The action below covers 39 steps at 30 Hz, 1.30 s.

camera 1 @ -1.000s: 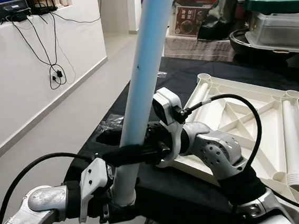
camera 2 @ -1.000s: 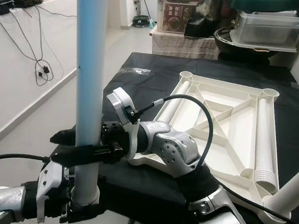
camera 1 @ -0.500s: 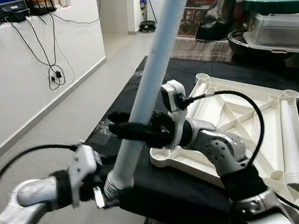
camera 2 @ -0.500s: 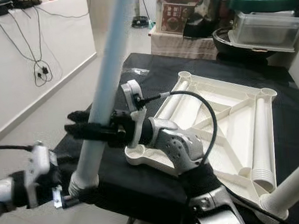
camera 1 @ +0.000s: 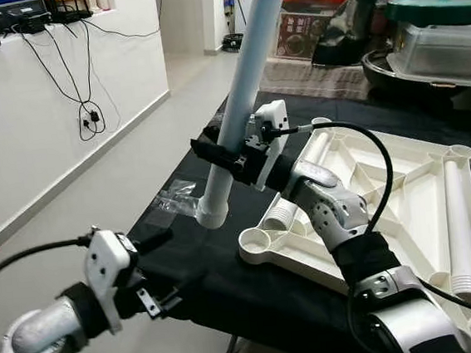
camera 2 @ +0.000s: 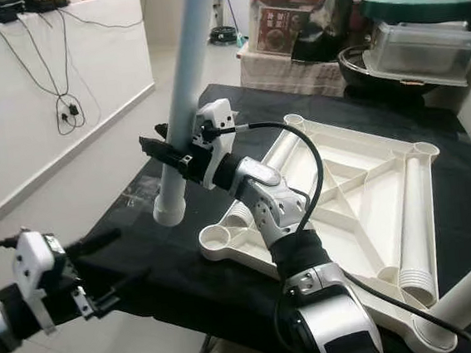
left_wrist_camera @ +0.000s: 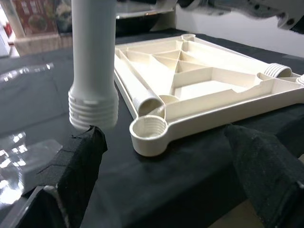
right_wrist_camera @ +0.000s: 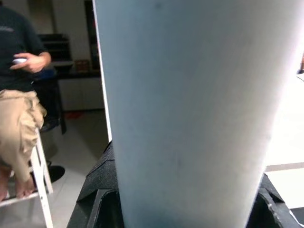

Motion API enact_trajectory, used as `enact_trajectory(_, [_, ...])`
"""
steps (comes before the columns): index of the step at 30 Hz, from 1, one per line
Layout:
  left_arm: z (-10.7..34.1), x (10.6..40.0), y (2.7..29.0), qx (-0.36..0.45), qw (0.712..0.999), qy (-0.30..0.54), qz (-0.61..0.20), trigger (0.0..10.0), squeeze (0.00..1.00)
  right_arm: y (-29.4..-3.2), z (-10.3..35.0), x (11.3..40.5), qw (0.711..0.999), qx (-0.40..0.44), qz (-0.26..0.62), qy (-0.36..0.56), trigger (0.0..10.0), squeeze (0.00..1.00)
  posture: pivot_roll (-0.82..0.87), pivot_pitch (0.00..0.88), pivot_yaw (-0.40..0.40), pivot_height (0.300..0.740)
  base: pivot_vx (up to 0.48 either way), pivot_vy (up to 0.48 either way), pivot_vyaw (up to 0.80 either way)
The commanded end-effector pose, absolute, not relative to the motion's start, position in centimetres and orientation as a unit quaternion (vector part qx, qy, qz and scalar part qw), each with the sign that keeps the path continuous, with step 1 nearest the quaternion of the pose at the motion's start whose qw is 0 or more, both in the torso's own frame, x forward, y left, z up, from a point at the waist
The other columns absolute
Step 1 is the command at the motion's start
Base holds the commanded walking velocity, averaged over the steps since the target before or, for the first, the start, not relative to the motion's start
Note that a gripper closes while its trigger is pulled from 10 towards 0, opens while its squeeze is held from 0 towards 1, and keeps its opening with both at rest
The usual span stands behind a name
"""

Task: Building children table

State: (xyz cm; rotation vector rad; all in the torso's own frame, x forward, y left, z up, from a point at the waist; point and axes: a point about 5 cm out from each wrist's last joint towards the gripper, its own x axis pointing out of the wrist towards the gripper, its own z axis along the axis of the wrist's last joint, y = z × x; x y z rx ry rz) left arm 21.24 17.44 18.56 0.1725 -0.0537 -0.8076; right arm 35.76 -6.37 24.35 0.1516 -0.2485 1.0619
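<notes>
Gripping the pale blue table leg (camera 1: 241, 101) partway up its length, my right gripper (camera 1: 221, 157) had its black fingers pressed against both sides of the tube. The leg's upper end ran out of the top of the picture, and its ribbed lower end hung above the black cloth (camera 1: 228, 269), just off the near corner socket of the upturned white tabletop (camera 1: 362, 189). My left gripper (camera 1: 157, 267) hovered low beside the cloth's near edge, fingers spread and holding nothing. Two white legs lay inside the tabletop's frame, one partly hidden behind my right arm. A box (camera 1: 301, 32) on the far shelf carried print too small for me to read. A person (right_wrist_camera: 19, 95) sat on a step stool, cut off by the frame.
</notes>
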Motion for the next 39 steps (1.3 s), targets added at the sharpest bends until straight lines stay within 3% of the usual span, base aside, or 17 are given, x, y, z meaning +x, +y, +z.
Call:
enact_trajectory(1, [18.2, 20.9, 17.1, 0.081, 0.917, -0.017, -0.390, 10.0, 0.00, -6.3, 23.9, 35.5, 0.843, 0.048, 0.521, -0.123, 0.0, 0.00, 0.11, 0.000, -0.086, 0.740, 0.000, 0.000, 0.00])
enact_trajectory(17, [17.1, 20.6, 16.3, 0.054, 0.927, -0.008, -0.371, 10.0, 0.00, -11.6, 22.5, 37.0, 0.866, -0.056, 0.488, -0.095, 0.0, 0.00, 0.10, 0.000, -0.086, 0.740, 0.000, 0.000, 0.00])
enact_trajectory(39, [16.5, 20.7, 16.1, 0.049, 0.930, -0.002, -0.363, 10.0, 0.00, -12.2, 20.4, 35.1, 0.813, -0.081, 0.573, -0.059, 0.0, 0.00, 0.10, 0.000, -0.091, 0.740, 0.000, 0.000, 0.00])
